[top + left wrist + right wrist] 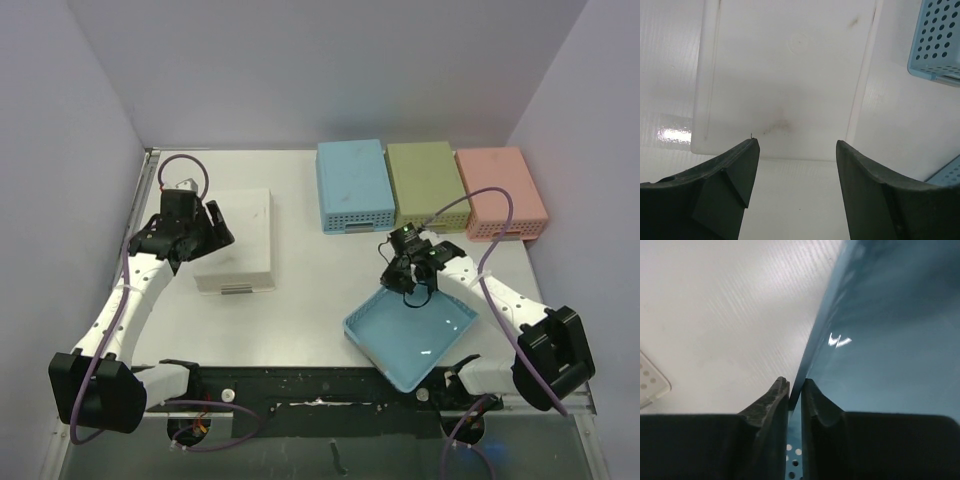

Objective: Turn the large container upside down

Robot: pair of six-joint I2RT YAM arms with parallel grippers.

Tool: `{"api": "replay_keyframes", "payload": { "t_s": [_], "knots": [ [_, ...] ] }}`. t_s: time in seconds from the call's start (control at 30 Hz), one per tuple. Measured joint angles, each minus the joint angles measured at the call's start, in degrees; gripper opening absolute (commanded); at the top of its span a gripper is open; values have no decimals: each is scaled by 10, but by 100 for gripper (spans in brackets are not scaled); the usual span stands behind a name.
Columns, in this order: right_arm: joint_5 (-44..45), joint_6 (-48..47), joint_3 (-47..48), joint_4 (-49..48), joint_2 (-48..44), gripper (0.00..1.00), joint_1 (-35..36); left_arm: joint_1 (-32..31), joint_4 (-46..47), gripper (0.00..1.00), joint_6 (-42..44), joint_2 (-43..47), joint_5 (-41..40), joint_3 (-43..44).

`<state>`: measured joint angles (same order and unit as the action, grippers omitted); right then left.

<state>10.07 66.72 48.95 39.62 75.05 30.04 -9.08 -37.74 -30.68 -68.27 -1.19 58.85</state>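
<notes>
While the left arm reaches up the left side of the table (310, 290), its left gripper (207, 228) hangs over the near-left edge of a white bin (240, 240) that lies bottom up. Its jaws stand apart with nothing between them, so it has no part in the present step.

Right of centre, near the arm bases, sits the large container (425, 340), a pale blue tray lying open side up and turned at an angle to the table edge. I cannot tell whether its far edge is off the surface.

The right arm bends inward from its base, the wrist pitched down over the tray's far rim. The right gripper (796, 387) is pinched on that thin rim wall, one finger outside and one inside.

I judge the step in hand to be the grasp, just made. The next move would call for raising that rim and rolling the tray over its near edge until it lands bottom up.

Behind stand a blue perforated basket (352, 185), a green one (425, 182) and a pink one (500, 190), well apart from the tray.
</notes>
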Motion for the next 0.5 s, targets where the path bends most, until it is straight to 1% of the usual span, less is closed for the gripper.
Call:
{"api": "replay_keyframes", "payload": {
  "t_s": [0.03,0.1,0.27,0.4,0.5],
  "knots": [
    [-9,0,5,5,0,2,1,0,0,62,0,0,0,0],
    [-20,3,23,9,0,0,7,0,1,62,1,0,1,0],
    [-38,-4,90,0,-5,0,67,-1,2,63,2,0,1,0],
    [-71,-7,129,-46,-5,0,114,-1,1,62,4,0,1,0],
    [-127,-13,141,-113,2,0,132,2,-2,62,7,0,2,1]
  ]
}}
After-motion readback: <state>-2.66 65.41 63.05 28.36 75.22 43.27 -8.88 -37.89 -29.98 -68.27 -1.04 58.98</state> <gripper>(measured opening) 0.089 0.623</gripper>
